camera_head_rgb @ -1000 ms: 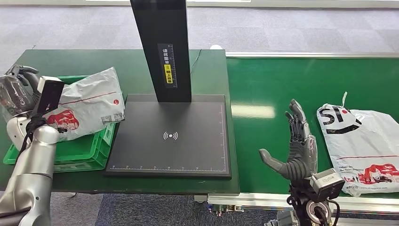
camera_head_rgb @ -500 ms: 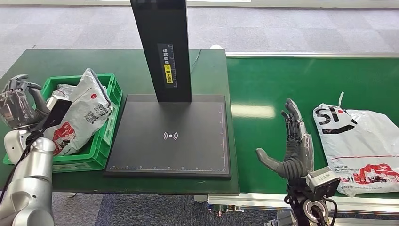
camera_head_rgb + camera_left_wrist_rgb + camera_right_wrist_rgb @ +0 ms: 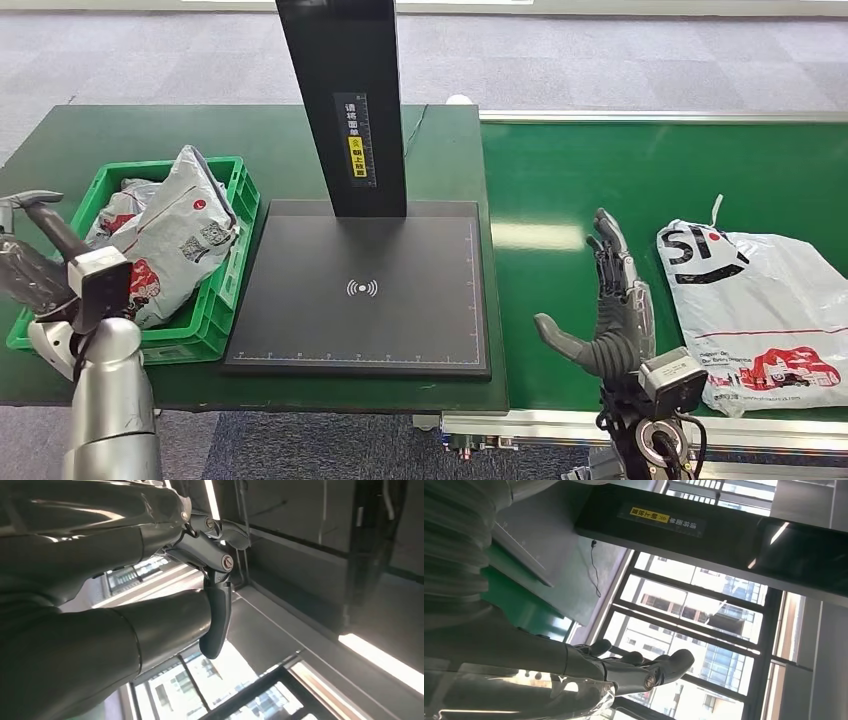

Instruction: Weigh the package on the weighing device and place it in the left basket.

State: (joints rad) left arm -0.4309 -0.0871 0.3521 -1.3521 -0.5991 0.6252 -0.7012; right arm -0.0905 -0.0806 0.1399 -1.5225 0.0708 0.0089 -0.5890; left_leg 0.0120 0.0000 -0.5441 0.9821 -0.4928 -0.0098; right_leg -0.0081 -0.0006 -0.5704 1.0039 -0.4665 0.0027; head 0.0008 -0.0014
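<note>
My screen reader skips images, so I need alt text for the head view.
A grey package sits in the green basket left of an empty black weighing device. The left robot hand is open beside the basket; the right robot hand is open near another package on the green conveyor.

A parcel-sorting station: green conveyor belt [image 3: 600, 170], black weighing scale [image 3: 362, 290], green basket [image 3: 215, 310], and courier bags [image 3: 770, 300].

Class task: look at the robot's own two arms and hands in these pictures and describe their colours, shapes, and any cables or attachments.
The left arm is smooth, rounded silver tubes. The left hand and right hand are dark grey, with slim jointed fingers and a thicker thumb. Each wrist carries a small box-shaped camera, silver-topped with dark sides. Thin black cables loop beneath the right wrist.
</note>
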